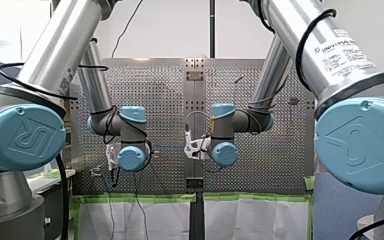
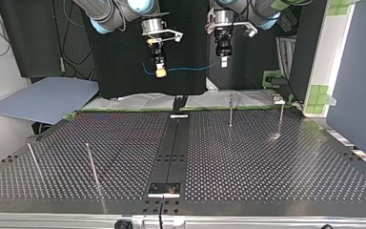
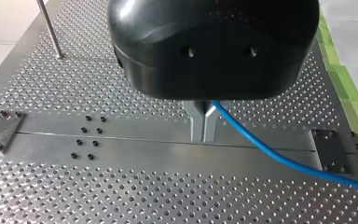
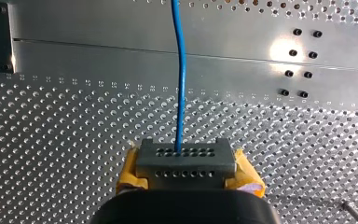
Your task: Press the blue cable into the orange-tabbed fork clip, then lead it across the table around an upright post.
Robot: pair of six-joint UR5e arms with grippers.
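The blue cable hangs slightly slack between my two grippers, high above the table's far edge in the top view. My left gripper has its metal fingers shut on the cable, which trails off to one side beneath it. My right gripper, with yellow pads, is shut on the cable, which runs straight ahead of it. In the top view my right gripper is at the left and my left gripper at the right. No orange-tabbed clip shows in any view.
Thin upright posts stand on the perforated table: two at the top view's far right and two at its near left. A dark centre strip with small end plates runs across the table.
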